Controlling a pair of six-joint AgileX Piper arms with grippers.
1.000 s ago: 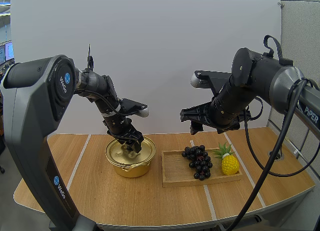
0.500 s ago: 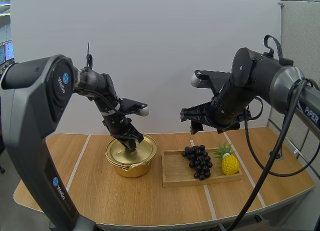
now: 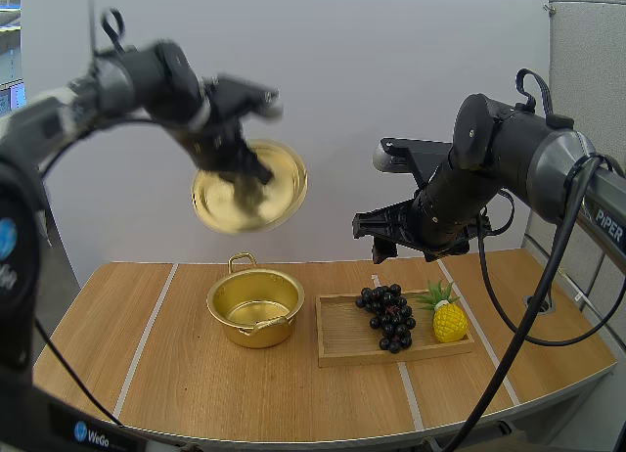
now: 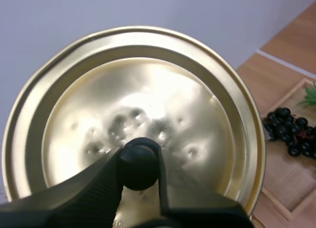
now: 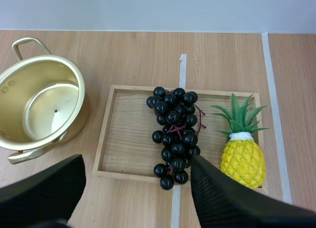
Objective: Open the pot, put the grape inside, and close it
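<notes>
High over the tabletop (image 3: 196,374), the left fingers (image 4: 94,186) are pinched on the black knob (image 4: 139,159) of the gold lid (image 4: 148,97), one finger on each side of it. They hold the lid in the air, well above the pot (image 3: 256,333) and clear of it. From the high view the lid is tilted, its broad round face turned toward the camera. The pot stands open on the tabletop below, left of the tray (image 3: 342,339), near it but apart. Its inside is bare, and it has one loop handle at the back and another at the front. The grapes (image 3: 388,317) lie on the tray, a dark bunch toward its middle. A pineapple (image 3: 449,321) sits just beside them at the tray's right end. The right fingers (image 5: 227,198) stand wide apart with nothing between them. They hang in the air above the tray, well clear of the grapes. From the right wrist view the bunch shows down between the two fingers, with the open pot off to one side and the pineapple to the other.
</notes>
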